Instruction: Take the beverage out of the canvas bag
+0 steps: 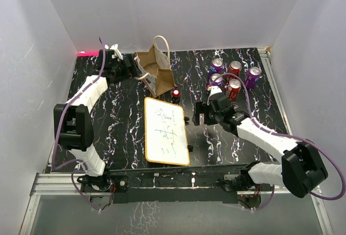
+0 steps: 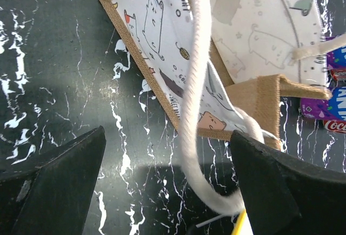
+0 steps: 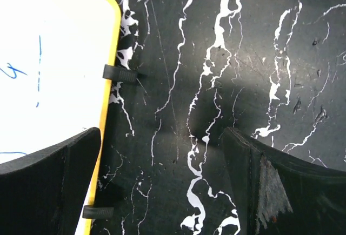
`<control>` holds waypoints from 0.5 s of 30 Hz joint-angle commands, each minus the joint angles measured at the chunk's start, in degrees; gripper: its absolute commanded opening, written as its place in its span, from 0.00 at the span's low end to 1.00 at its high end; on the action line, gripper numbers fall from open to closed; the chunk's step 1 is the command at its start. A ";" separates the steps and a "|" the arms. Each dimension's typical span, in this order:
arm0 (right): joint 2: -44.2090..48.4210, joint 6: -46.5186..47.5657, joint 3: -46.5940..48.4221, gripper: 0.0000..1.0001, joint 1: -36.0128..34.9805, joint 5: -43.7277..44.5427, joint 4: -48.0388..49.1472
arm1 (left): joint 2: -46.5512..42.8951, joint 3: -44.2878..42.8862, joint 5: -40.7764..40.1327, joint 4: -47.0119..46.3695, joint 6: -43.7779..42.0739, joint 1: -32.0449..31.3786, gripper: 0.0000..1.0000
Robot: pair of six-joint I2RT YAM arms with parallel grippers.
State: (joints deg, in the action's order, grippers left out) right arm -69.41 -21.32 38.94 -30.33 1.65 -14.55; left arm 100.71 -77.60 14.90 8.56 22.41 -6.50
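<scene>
The tan canvas bag (image 1: 155, 68) sits at the back centre, one cream handle (image 1: 162, 44) standing up. In the left wrist view its cat-printed lining (image 2: 162, 35) shows, and a cream handle loop (image 2: 190, 111) hangs between my jaws. My left gripper (image 1: 130, 68) (image 2: 167, 192) is open just left of the bag, with the loop between the fingers and not clamped. A small dark bottle with a red cap (image 1: 175, 93) stands against the bag's near-right corner. My right gripper (image 1: 199, 118) (image 3: 162, 186) is open and empty, low over the table, right of the whiteboard.
A yellow-framed whiteboard (image 1: 165, 131) (image 3: 48, 51) lies in the middle of the table. Several purple and red cans (image 1: 233, 74) stand at the back right; their labels show at the right edge of the left wrist view (image 2: 336, 100). White walls enclose the table.
</scene>
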 commanded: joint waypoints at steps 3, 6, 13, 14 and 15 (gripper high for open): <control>0.24 3.10 12.25 0.98 -0.39 -0.86 -3.32 | -9.46 -4.22 -5.28 7.60 -2.07 -0.09 0.97; 1.07 4.85 16.95 0.98 -0.43 0.31 -5.83 | -11.61 -6.48 -7.50 11.08 -3.16 -0.09 0.97; 7.84 7.26 28.06 0.98 -0.48 4.19 -12.20 | -21.73 -9.52 1.76 9.69 -4.49 -0.32 0.97; 9.28 7.91 29.43 0.98 -0.42 3.91 -12.85 | -24.21 -9.55 4.06 8.58 -5.09 -0.47 0.97; 10.84 8.60 30.89 0.98 -0.44 3.45 -13.40 | -26.25 -9.50 5.95 7.78 -5.77 -0.63 0.97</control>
State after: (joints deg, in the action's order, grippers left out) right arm -65.30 -15.81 62.17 -30.70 3.49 -25.78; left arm 84.23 -83.90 12.12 18.44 19.27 -6.48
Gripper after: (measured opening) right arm 0.982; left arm 0.970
